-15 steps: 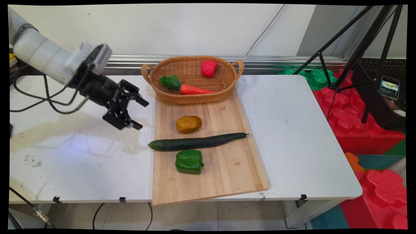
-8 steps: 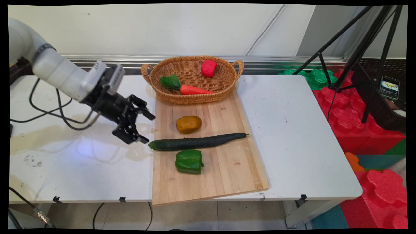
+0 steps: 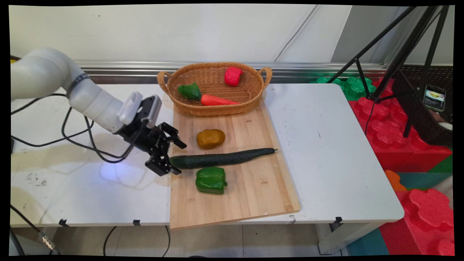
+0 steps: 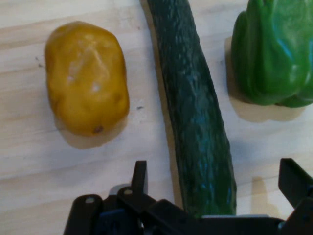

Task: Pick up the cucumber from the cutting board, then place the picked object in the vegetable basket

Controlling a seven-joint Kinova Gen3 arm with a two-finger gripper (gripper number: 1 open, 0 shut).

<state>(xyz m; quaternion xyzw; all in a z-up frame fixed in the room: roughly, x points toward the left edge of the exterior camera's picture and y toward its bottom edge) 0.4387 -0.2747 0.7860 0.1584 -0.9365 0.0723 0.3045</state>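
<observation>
We note the long dark-green bumpy cucumber [image 3: 221, 158] lying across the pale wooden cutting board [image 3: 253, 195], its blunt end at the board's left edge. The black two-finger gripper [image 3: 176, 157] brackets that end, jaws spread, not pinching. We judge a good grip needs the fingers [image 4: 139, 177] centred and square, since the rind looks slick and rounded. Nearby lie a smooth ochre potato [image 4: 85, 78] and a glossy, lobed green bell pepper [image 4: 274, 51].
</observation>
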